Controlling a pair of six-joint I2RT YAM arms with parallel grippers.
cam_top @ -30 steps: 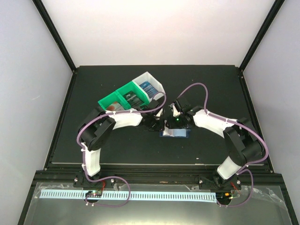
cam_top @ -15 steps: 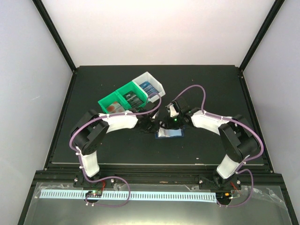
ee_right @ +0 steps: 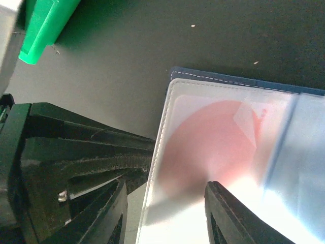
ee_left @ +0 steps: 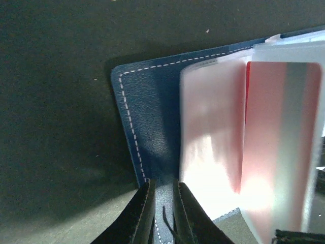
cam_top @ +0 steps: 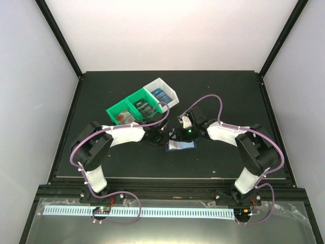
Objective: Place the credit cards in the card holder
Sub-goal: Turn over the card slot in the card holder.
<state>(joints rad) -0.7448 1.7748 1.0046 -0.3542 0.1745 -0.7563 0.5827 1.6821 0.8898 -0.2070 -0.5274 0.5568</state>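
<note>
Blue card holder (cam_top: 182, 146) lies open, left gripper (ee_left: 162, 206) clamped narrow on its cover edge, probably pinning it; right gripper (ee_right: 163, 208) hovers over it, jaws apart, red-and-white card (ee_right: 213, 147) sleeved below. More cards (cam_top: 161, 94) in the bin (cam_top: 124, 99) beyond.

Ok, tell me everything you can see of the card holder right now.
The card holder lies open on the black table between the two arms. Its cover looks like dark blue leather with white stitching. Frosted clear sleeves fan from it, one showing a red-and-white card. The left tool pinches the cover's edge, and the right tool stands open astride a sleeve's corner.
</note>
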